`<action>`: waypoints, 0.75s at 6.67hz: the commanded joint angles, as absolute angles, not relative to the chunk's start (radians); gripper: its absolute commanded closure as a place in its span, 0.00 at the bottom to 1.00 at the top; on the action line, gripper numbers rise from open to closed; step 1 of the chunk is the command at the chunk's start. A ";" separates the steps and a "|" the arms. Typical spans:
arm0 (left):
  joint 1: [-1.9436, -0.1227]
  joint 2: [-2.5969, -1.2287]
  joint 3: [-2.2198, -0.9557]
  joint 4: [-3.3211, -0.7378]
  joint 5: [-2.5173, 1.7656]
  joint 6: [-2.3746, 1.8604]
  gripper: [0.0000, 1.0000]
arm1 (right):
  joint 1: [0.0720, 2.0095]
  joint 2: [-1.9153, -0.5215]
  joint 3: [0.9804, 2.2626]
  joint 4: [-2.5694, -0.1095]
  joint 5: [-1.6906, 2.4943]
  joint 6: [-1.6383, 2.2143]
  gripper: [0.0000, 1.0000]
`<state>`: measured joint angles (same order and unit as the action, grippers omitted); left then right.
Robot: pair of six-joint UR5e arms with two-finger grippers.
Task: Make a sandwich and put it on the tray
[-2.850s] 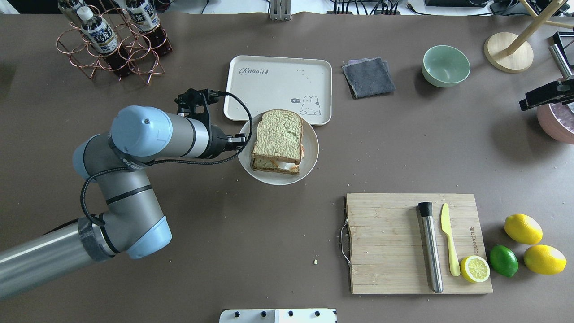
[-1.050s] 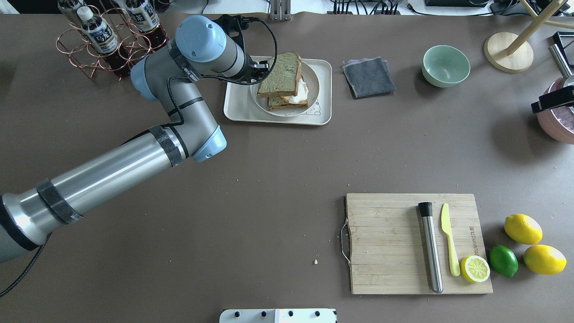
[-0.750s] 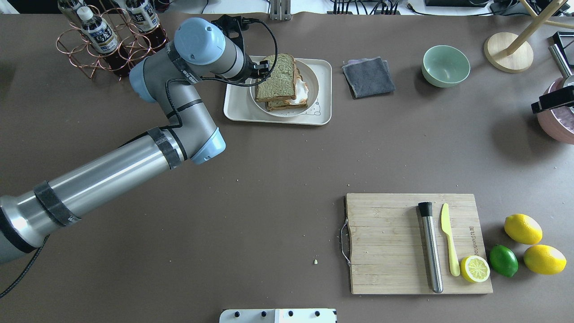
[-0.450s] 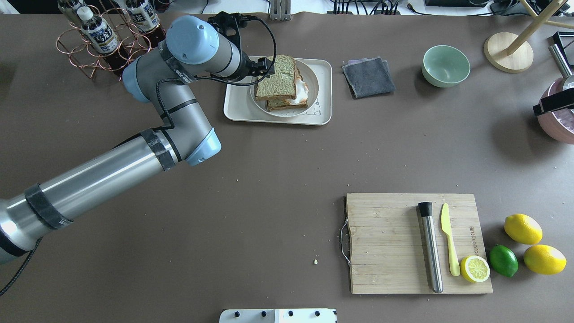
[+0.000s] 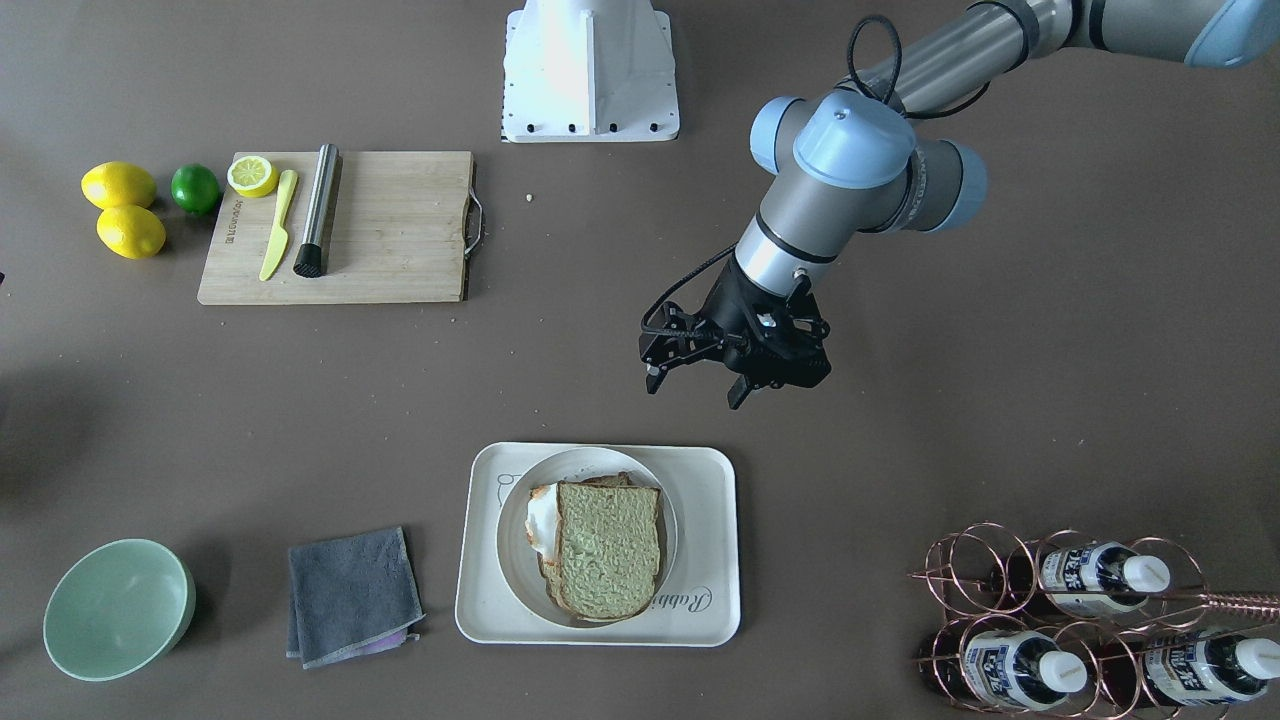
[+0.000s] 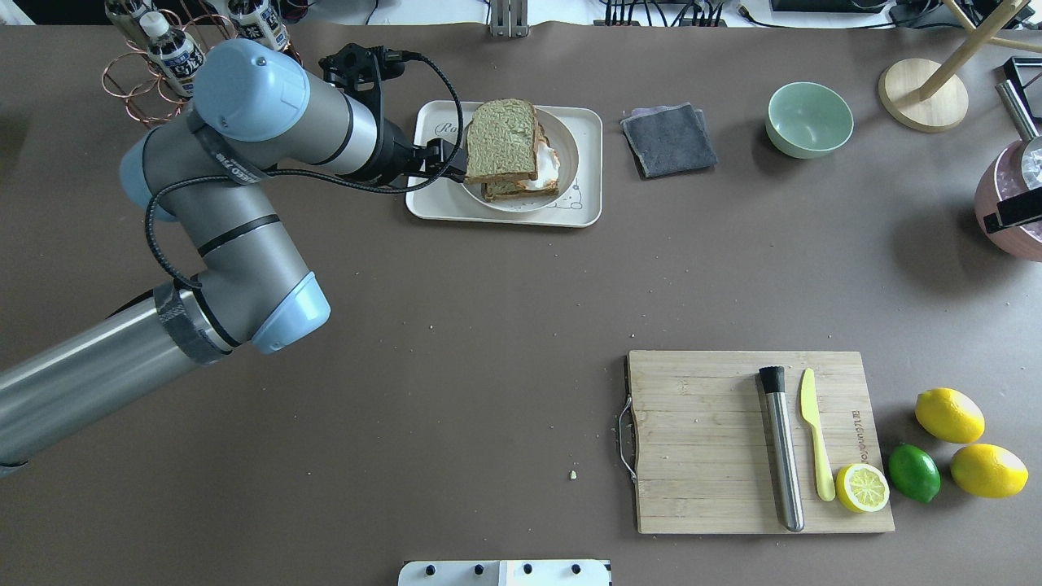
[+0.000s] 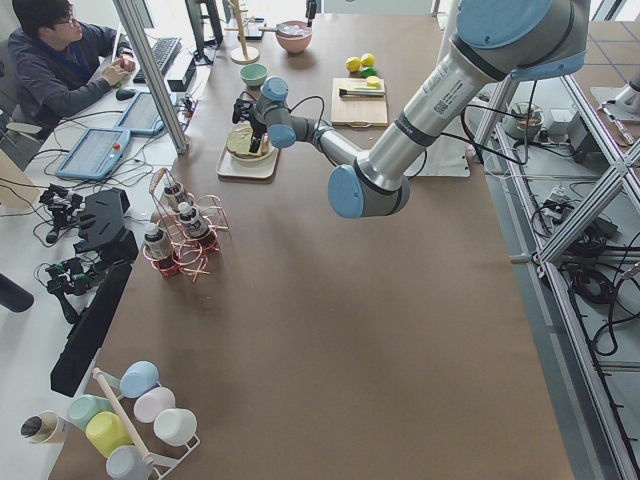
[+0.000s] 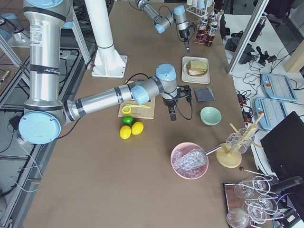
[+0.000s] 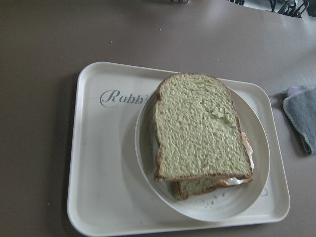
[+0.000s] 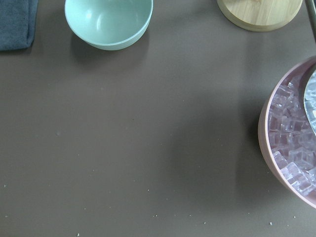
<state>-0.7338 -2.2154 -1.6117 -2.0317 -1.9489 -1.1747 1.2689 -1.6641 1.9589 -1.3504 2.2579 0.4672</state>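
Observation:
The sandwich [image 5: 605, 548] lies on a round white plate [image 5: 515, 560], which sits on the cream tray [image 5: 710, 610]. White egg sticks out between the two slices. The left wrist view looks down on the sandwich [image 9: 200, 131], the plate [image 9: 227, 207] and the tray [image 9: 98, 173]. My left gripper [image 5: 693, 390] is open and empty, raised and drawn back from the tray's robot-side edge; in the overhead view it [image 6: 444, 159] hangs by the plate's left rim. My right gripper [image 6: 1009, 216] shows only as a dark bar at the far right edge; it is open and empty.
A wooden cutting board [image 6: 708, 439] holds a steel muddler, a yellow knife and a lemon half, with lemons and a lime beside it. A grey cloth [image 6: 669, 140] and green bowl [image 6: 809, 119] lie right of the tray. A bottle rack [image 5: 1080, 620] stands left. A pink ice bowl [image 10: 296, 153] sits far right.
My left gripper carried the plate with the sandwich onto the tray, let go of it and drew back to the left. The right gripper drifted a little toward the robot.

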 commanded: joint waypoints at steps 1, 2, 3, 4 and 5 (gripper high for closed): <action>-0.741 -2.105 -1.819 -1.905 -1.974 -1.163 0.03 | 1.363 -1.701 1.941 -1.359 2.366 0.451 0.00; -0.758 -2.033 -1.868 -1.904 -2.005 -1.125 0.03 | 1.420 -1.732 1.924 -1.377 2.367 0.343 0.00; -0.835 -1.955 -1.885 -1.904 -2.090 -1.017 0.03 | 1.474 -1.730 1.919 -1.510 2.353 0.183 0.00; -0.915 -1.865 -1.896 -1.905 -2.149 -0.903 0.03 | 1.556 -1.732 1.924 -1.648 2.288 -0.032 0.00; -0.960 -1.754 -1.908 -1.907 -2.193 -0.799 0.03 | 1.601 -1.717 1.927 -1.783 2.225 -0.149 0.00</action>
